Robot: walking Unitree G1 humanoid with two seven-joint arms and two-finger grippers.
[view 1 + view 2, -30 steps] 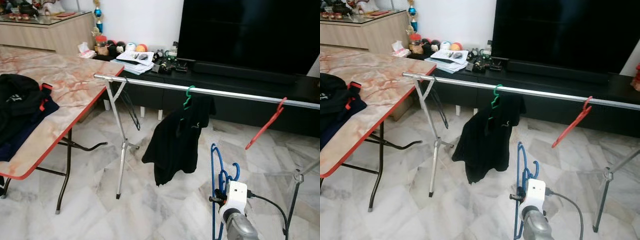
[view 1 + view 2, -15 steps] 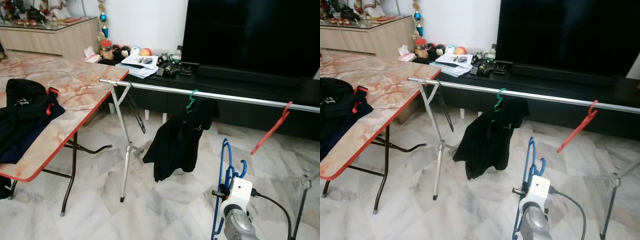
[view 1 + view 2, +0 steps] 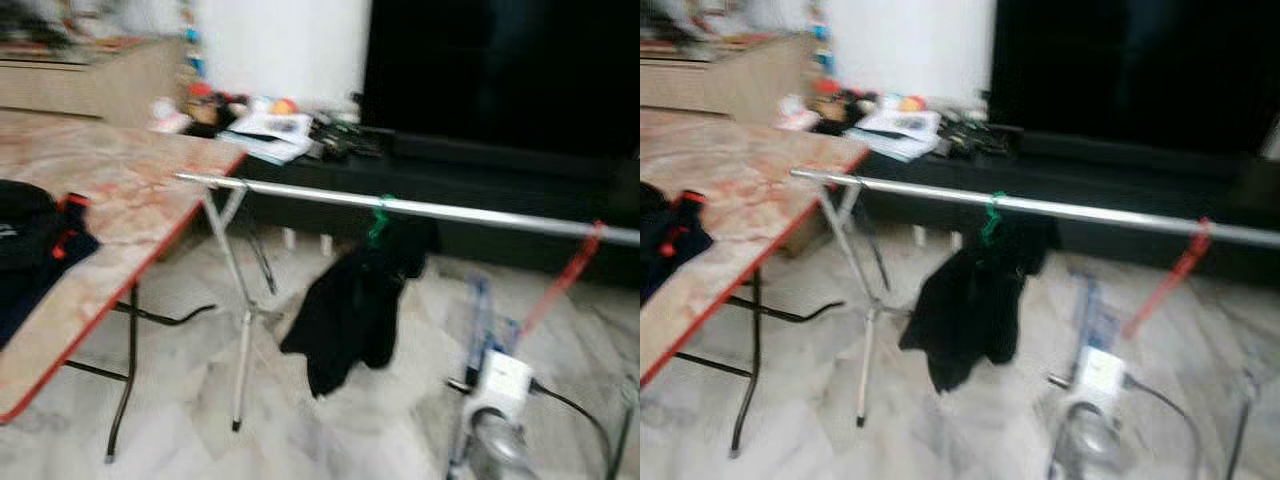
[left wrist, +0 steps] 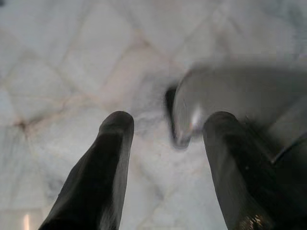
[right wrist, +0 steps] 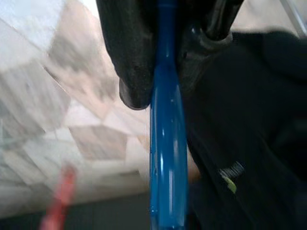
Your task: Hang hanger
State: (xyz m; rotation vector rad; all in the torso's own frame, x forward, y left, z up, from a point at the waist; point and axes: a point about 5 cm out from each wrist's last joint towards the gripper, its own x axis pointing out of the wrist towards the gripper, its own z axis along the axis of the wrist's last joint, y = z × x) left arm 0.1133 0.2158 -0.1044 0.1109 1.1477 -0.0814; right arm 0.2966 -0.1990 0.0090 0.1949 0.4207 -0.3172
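The blue hanger [image 5: 167,143] was a glossy, slim plastic bar, clamped between the right end effector's [image 5: 163,72] black fingers [image 5: 132,52] and standing upright above the wrist, blurred in the head views [image 3: 480,320]. Beyond it ran the silver rail [image 3: 480,212], carrying a black garment [image 3: 350,320] on a green hanger [image 3: 378,218] and a red hanger [image 3: 570,275]. The left end effector [image 4: 165,132] hung over the marble floor [image 4: 62,57], fingers apart, gripping nothing. Farther left stood the worktop [image 3: 110,190] with dark clothes [image 3: 30,240].
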